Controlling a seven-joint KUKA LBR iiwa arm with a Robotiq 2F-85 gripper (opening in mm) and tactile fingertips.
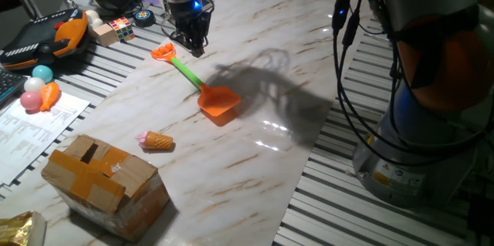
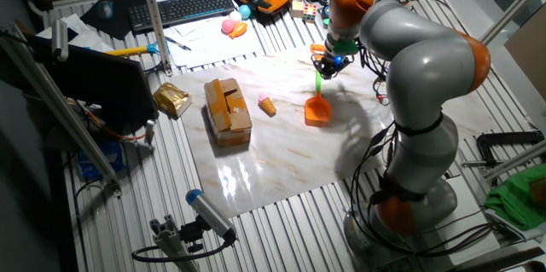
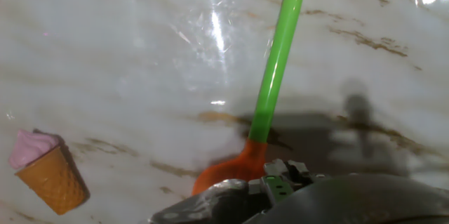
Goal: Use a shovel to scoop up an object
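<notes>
here the gripper (image 1: 193, 43) hangs over the marble table (image 1: 255, 153), well above the orange scoop end of the shovel (image 1: 197, 82); whether its jaws are spread or closed, i cannot tell. the green shaft runs away from the jaws to the orange loop end lying flat. the ice-cream cone (image 1: 157, 141) lies on its side well past the scoop, apart from it. just beyond the cone sits a taped cardboard box (image 1: 104, 174). nothing stands between scoop and cone. off the marble, a pink ball (image 1: 31, 100) and a puzzle cube (image 1: 121, 27) lie well aside.
</notes>
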